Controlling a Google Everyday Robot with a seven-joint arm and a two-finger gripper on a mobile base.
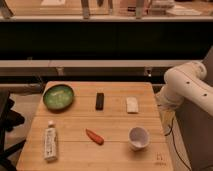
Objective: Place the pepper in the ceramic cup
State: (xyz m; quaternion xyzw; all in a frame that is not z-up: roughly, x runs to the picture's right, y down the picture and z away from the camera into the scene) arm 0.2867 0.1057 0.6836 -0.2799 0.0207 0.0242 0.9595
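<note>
Wooden table (115,150) is filling my view, and the white arm (187,87) is hanging folded beside its right edge. The gripper is not showing in the frame, so I cannot tell how the jaws are standing, and I am placing things from the arm instead. The green bowl (58,96) is sitting far from it. The ceramic cup (138,137) is standing upright nearer to it, and the pepper (94,136) is lying flat just beyond the cup. I am judging the pepper light, smooth and likely to roll. I am planning to pinch across its thicker middle.
</note>
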